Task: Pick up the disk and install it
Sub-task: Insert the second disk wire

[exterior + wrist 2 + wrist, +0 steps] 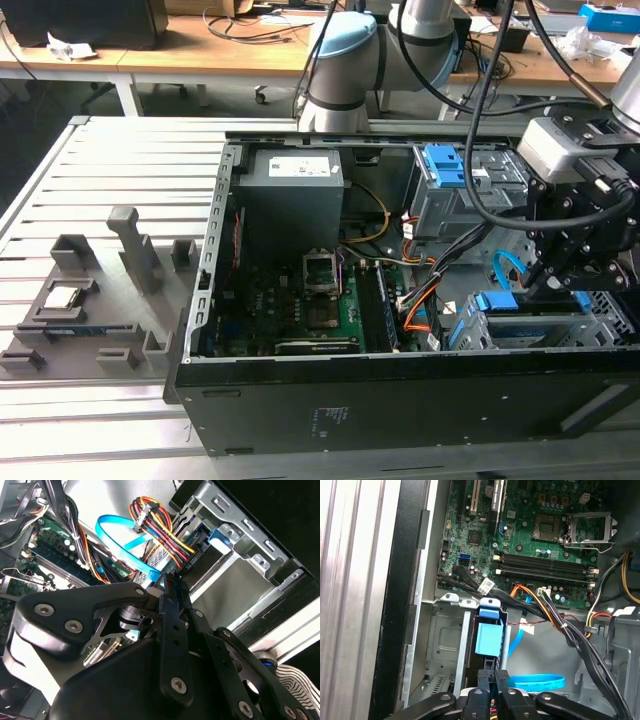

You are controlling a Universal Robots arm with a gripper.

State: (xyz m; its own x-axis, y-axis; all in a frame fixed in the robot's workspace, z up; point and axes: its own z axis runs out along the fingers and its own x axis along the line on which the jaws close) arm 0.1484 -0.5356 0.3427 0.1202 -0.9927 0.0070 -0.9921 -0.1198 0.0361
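The disk's bright blue carrier frame (488, 637) stands in a slot of the grey metal drive cage (447, 630) at the front corner of the open computer case. Its metal body is hidden inside the cage. In the exterior view the blue carrier frame (497, 301) shows at the case's right end, just to the left of the arm's black head. My gripper (495, 676) is shut, its two fingertips pressed together with nothing between them, right up against the end of the blue frame. The shut gripper (169, 586) points at the cage.
A blue flat cable (535, 682) and a bundle of coloured wires (540, 600) lie close beside the gripper. The motherboard (320, 300) covers part of the case floor. A second cage with blue latches (445, 165) stands at the back. A grey fixture (90, 300) sits at the exterior view's left.
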